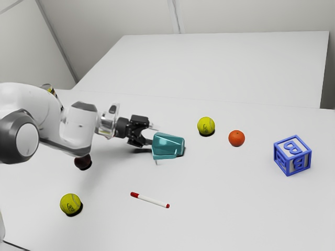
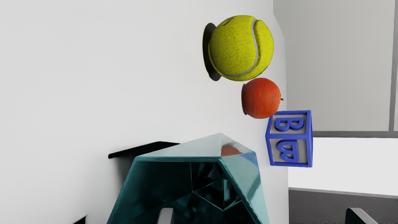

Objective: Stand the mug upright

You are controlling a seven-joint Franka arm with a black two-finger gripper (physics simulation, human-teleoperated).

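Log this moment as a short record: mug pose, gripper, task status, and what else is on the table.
mug: teal mug, on its side, mouth toward the gripper
gripper: gripper open, one fingertip in front of the mug's mouth
status: mug not upright
beyond mug: tennis ball, orange-red fruit, blue-framed letter block
exterior view's lower left: second tennis ball
marker: white with red ends, lying flat

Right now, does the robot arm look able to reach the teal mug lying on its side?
Probably yes: the open pincer is close to the mug, whose mouth faces it, and nothing visible stands between them.
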